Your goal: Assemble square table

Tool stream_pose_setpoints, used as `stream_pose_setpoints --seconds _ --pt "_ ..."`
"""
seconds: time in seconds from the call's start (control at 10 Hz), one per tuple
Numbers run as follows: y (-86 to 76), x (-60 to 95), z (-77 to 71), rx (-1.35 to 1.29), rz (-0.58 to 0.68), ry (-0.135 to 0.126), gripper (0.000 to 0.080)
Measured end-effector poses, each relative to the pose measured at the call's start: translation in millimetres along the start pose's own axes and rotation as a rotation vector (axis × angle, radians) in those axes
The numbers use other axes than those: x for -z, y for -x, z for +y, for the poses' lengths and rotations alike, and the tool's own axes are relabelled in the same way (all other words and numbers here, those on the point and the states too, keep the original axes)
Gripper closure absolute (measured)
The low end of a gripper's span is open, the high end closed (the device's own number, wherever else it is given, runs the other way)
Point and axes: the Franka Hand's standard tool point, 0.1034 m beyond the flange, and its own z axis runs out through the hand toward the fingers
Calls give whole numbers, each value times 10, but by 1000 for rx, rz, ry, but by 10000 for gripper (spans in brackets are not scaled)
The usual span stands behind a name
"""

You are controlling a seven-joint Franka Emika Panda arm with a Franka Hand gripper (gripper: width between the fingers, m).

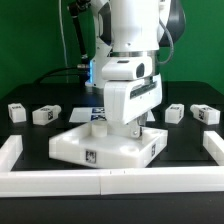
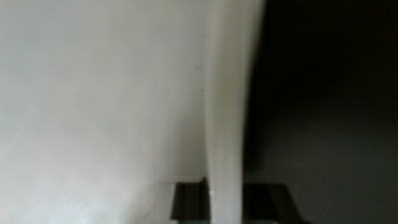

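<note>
The job looks barely begun: the square table top [image 1: 95, 150] sits flat on the black counter [image 1: 30, 135] with nothing fitted to it. All four legs [image 1: 43, 116] lie loose behind it, two toward the exterior view's left and two toward its right, so every leg has yet to be mounted. The tool [image 1: 137, 130] stands straight down over the middle part of the top's far edge. In the wrist view its fingertips [image 2: 187, 200] sit either side of a thin upright white wall, probably the top's raised rim, though the close view is blurred. The tool [image 2: 226, 200] is clamped shut on that edge of the square table top [image 2: 107, 100].
</note>
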Motion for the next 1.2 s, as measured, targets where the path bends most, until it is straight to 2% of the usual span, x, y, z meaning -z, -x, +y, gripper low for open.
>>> stream_pose_setpoints --seconds 0.8,1.0,1.2 --pt "-10 0 -3 4 0 -1 739" --pt "-132 -10 41 176 -12 -16 739" --pt "-378 -21 -68 316 -23 -21 739"
